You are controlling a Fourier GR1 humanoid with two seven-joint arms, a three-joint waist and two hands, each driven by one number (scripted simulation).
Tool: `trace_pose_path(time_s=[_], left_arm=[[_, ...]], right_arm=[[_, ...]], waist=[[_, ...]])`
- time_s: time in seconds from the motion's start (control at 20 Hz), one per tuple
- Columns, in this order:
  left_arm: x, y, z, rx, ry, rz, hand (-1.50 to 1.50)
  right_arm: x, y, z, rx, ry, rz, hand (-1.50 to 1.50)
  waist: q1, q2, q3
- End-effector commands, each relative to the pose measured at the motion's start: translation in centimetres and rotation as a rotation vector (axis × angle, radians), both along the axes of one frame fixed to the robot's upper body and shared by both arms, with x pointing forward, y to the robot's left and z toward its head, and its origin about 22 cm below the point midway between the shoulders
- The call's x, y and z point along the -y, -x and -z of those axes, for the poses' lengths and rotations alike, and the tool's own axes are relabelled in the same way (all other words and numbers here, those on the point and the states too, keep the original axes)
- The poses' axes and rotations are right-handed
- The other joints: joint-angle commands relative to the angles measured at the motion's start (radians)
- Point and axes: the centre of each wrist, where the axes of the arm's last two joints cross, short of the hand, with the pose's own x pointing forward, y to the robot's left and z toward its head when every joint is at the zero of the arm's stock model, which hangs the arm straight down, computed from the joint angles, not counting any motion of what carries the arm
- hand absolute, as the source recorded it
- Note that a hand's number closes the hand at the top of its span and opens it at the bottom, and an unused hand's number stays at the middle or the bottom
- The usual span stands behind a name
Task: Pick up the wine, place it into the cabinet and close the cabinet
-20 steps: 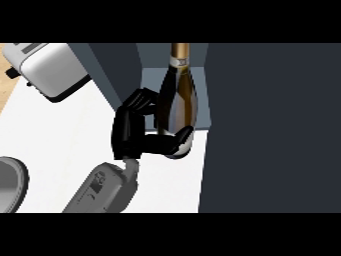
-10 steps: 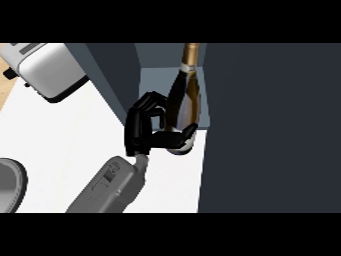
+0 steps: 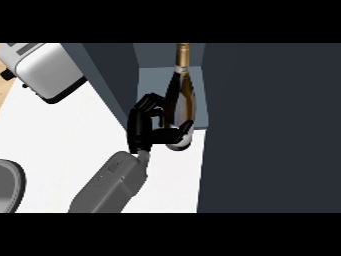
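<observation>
Just ahead of our hand, the cabinet opening waits, with the counter beneath. Our left hand is clasped round the wine, which sits to the hand's right. We judge we should keep the bottle upright and clear of the side wall when pushing it in.

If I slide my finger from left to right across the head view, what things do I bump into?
Toaster → hand → wine bottle → dark cabinet door.
</observation>
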Motion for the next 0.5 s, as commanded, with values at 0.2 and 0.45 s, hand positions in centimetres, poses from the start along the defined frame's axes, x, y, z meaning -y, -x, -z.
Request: trace_pose_path(time_s=[0.2, 0.45], left_arm=[[-0.8, -2.4, 0.9, -0.025, 0.042, -0.027, 1.5], [0.4, -4.2, -1.2, -0.047, 0.028, -0.045, 1.5]], right_arm=[[0.7, 3.0, -2.2, 0.045, -0.055, -0.065, -1.5], [1.0, 4.1, -2.8, 0.049, -0.063, -0.077, -1.5]], waist=[[0.001, 0.002, 0.0], [-0.012, 0.001, 0.0]])
